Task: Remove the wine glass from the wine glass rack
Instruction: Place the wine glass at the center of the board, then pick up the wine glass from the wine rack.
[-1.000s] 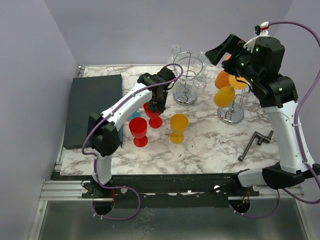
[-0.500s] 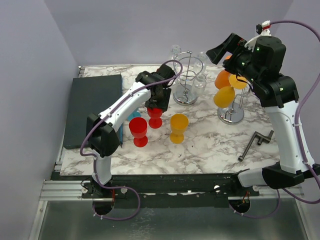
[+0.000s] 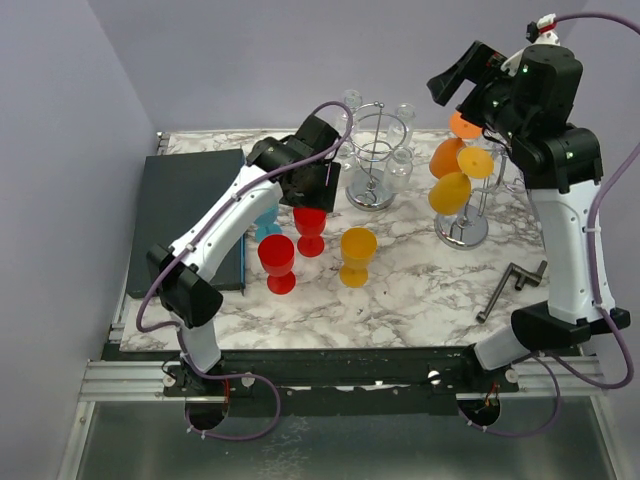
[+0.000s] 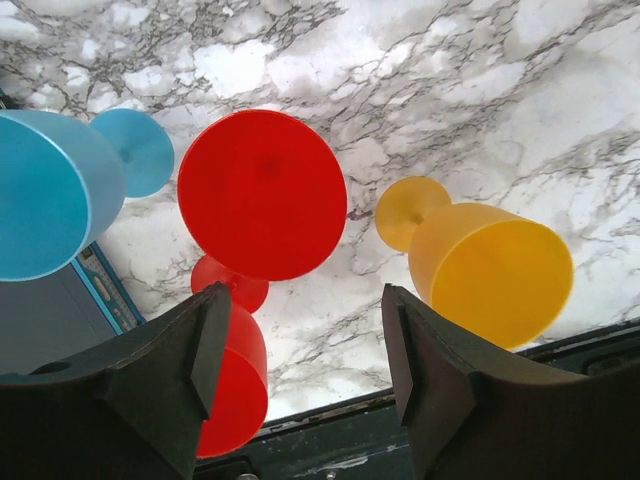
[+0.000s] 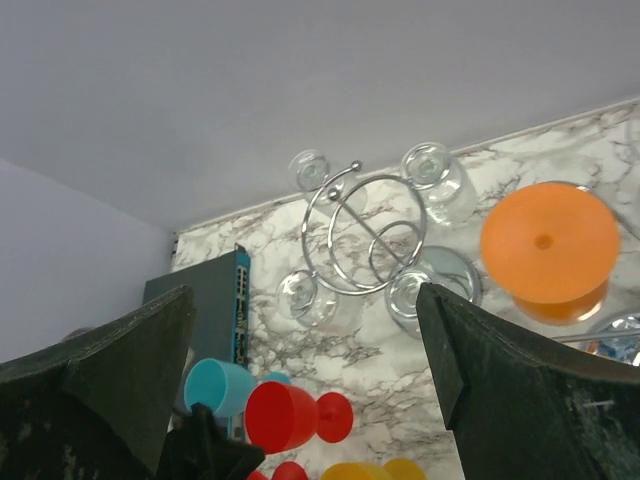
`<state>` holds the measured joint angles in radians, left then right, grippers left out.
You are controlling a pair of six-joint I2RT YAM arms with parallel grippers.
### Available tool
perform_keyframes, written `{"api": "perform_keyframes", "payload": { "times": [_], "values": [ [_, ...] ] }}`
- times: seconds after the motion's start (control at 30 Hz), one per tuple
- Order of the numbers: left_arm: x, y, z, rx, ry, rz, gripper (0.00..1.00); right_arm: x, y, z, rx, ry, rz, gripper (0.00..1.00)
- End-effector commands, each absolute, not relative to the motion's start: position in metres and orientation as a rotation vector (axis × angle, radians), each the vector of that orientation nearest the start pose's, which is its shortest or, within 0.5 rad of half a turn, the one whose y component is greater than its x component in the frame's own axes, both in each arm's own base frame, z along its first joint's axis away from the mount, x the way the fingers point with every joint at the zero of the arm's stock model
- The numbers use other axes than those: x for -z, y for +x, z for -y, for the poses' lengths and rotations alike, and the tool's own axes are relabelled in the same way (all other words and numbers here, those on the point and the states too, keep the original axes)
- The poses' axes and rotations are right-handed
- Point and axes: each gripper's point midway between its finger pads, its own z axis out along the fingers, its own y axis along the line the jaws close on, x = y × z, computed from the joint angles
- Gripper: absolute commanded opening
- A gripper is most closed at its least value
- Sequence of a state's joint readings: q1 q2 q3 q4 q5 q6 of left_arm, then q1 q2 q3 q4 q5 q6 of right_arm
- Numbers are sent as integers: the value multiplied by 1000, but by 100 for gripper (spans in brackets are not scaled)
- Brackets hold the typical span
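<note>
A chrome wire rack [image 3: 378,160] holds clear wine glasses [image 3: 401,163] at the back centre. A second rack [image 3: 462,228] to its right carries orange and yellow glasses [image 3: 450,192]. My left gripper [image 3: 312,186] is open and empty above a red glass [image 3: 310,226] that stands on the table. In the left wrist view the open gripper [image 4: 305,330] looks down on that red glass [image 4: 262,195]. My right gripper [image 3: 452,80] is open and empty, high above the orange-glass rack. In the right wrist view the open gripper [image 5: 303,300] frames the chrome rack [image 5: 365,235], with an orange glass [image 5: 548,245] at the right.
A second red glass [image 3: 277,262], a yellow glass [image 3: 357,254] and a blue glass [image 3: 266,226] stand on the marble table [image 3: 420,300]. A dark grey box [image 3: 185,215] lies at the left. A metal crank handle [image 3: 510,286] lies at the right front.
My left gripper has risen off the red glass, which stays standing on the table. My right gripper has moved up and slightly right.
</note>
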<state>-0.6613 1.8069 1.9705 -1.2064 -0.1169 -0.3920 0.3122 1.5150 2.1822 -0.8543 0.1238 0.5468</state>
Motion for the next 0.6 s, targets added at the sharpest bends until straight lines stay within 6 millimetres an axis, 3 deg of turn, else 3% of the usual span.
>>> {"api": "perform_keyframes", "payload": {
  "times": [0.0, 0.13, 0.27, 0.4, 0.57],
  "values": [
    [-288, 317, 249, 354, 312, -2460, 68, -481, 397, -86, -475, 344, -1816, 100],
    [-314, 310, 257, 467, 313, -2387, 68, -474, 411, -51, -447, 403, -1834, 100],
    [-334, 305, 260, 559, 299, -2304, 68, -472, 421, 0, -448, 495, -1808, 100],
    [-336, 296, 264, 636, 314, -2265, 68, -479, 429, 29, -461, 532, -1757, 98],
    [-333, 287, 264, 692, 309, -2229, 68, -460, 444, 65, -537, 611, -1770, 89]
  ]
}}
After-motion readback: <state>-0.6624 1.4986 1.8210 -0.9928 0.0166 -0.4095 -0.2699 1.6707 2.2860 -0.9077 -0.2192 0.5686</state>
